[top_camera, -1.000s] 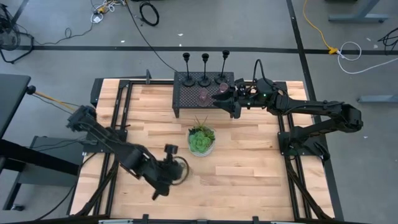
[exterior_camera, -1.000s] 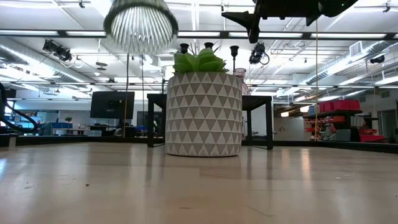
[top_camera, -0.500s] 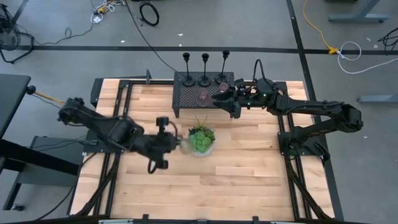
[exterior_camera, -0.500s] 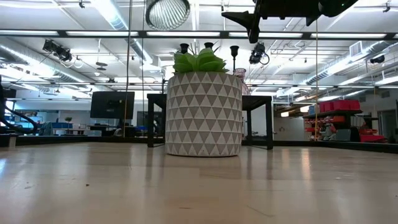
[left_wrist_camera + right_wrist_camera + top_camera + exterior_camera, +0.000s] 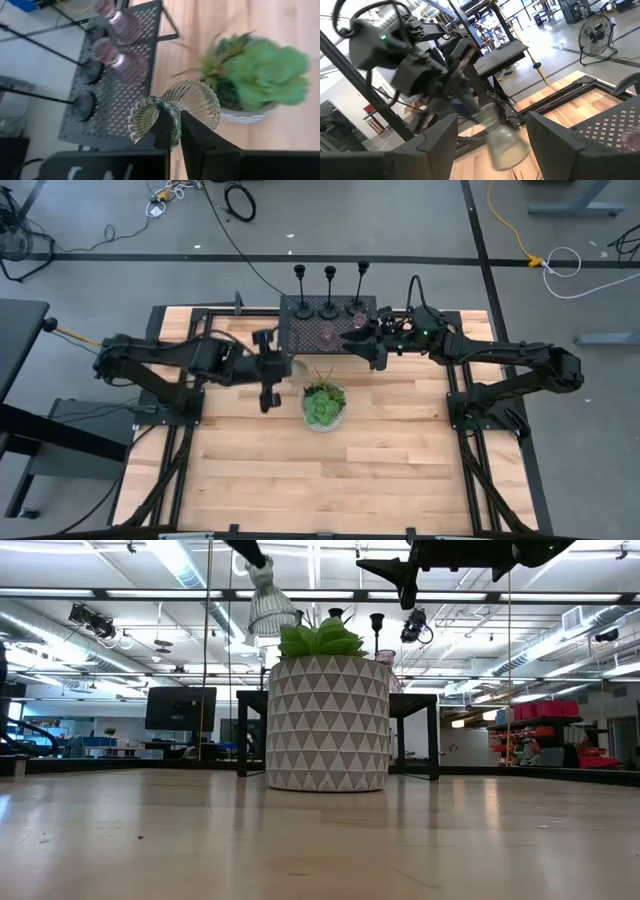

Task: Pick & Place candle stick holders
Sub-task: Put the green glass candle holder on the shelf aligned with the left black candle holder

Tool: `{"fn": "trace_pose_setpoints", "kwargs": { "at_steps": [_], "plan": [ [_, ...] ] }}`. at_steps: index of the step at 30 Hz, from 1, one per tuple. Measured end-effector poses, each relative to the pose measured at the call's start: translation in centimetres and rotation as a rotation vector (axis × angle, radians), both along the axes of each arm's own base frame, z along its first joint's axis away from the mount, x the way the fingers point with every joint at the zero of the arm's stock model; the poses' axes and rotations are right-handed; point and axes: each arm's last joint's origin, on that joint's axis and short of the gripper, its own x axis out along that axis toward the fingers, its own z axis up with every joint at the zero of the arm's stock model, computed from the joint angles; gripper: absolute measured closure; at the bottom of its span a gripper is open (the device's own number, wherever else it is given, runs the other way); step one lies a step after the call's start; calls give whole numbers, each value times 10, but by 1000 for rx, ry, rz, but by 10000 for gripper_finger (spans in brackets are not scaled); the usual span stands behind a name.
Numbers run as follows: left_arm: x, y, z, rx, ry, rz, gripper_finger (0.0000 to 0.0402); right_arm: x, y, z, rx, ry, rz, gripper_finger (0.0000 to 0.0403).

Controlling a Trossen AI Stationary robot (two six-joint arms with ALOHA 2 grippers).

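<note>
While the left gripper (image 5: 172,131) hangs above the table just left of the plant (image 5: 324,404), its fingers are clenched on the rim of a ribbed greenish glass cup (image 5: 175,111) (lifted clear of the wood, near the left end of the black mesh rack (image 5: 305,340)). On that rack two pink glass cups (image 5: 122,47) lie side by side, and three black candle stick holders (image 5: 329,292) stand in a row along its far edge. Over the rack's right end hovers the right gripper (image 5: 358,340), fingers spread and holding nothing.
</note>
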Motion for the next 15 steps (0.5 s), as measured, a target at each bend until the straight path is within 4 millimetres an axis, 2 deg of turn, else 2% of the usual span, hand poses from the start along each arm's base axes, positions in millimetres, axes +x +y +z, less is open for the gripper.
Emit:
{"fn": "trace_pose_setpoints", "kwargs": {
  "at_steps": [15],
  "plan": [
    [-1, 70, -1, 10, 63, 114, 379, 0, 0, 0, 0, 0, 0, 167]
  ]
}}
